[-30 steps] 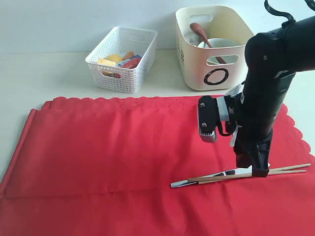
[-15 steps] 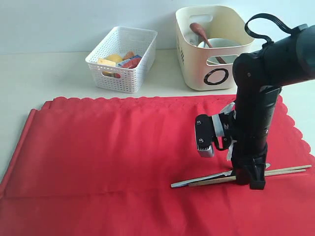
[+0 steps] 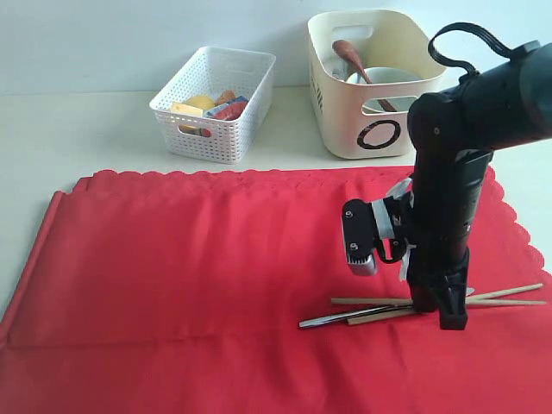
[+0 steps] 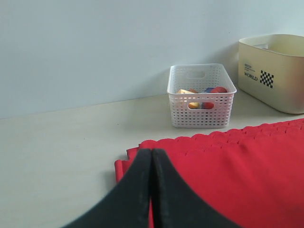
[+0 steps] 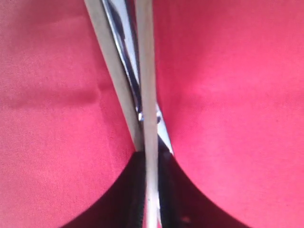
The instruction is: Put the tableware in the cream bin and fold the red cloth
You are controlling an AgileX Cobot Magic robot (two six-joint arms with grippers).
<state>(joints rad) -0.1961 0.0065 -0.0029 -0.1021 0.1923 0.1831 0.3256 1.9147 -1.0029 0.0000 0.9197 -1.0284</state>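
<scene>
Right gripper [image 3: 440, 312] is down on the cloth [image 3: 190, 259], right part near the front edge, jaws pinched in on the chopsticks [image 5: 146, 71] about mid-length. The sticks are not parallel; they cross in a narrow X right at my fingers. The knife [image 3: 332, 320] lies alongside with its blade running between the sticks into the pinch. It looks caught too, but I can't be sure. The sticks are pale wood, thin, stiff and very light. Held at one point they will likely pivot or slide out, so the crossing near the middle is the place to hold. The knife is smooth steel, flat, heavier and slippery, lying flush on the fabric, so probably hard to get under; the thicker handle is the better hold. The cloth is soft matte red with a scalloped hem and may bunch under my fingertips. The bin [image 3: 336, 121], smooth cream plastic at back right, holds the bowl [image 3: 379, 79] and spoon [image 3: 349, 53]. The white perforated basket [image 3: 216, 129] has food. Left gripper [image 4: 151, 156] has its fingers together and holds nothing.
</scene>
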